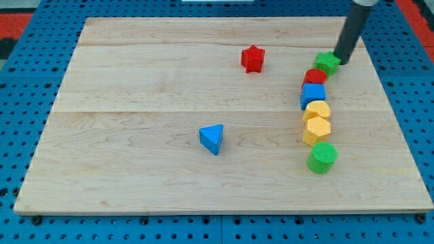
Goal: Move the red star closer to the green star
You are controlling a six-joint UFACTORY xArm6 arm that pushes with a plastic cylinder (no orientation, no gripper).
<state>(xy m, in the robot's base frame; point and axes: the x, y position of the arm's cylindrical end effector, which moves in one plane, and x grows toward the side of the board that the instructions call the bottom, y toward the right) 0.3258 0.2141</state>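
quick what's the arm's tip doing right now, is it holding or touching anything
My tip: no gripper, holds nothing; it sits against the green star on its right side, well right of the red star.

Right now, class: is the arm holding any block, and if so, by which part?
Nothing is held. The arm ends in a plain rod; my tip rests on the board right beside the green star, on the star's side toward the view's right. The red star lies apart.

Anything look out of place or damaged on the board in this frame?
Nothing stands out. My tip sits against the green star at the view's upper right, atop a column of blocks. The red star and blue triangle lie apart on the intact board.
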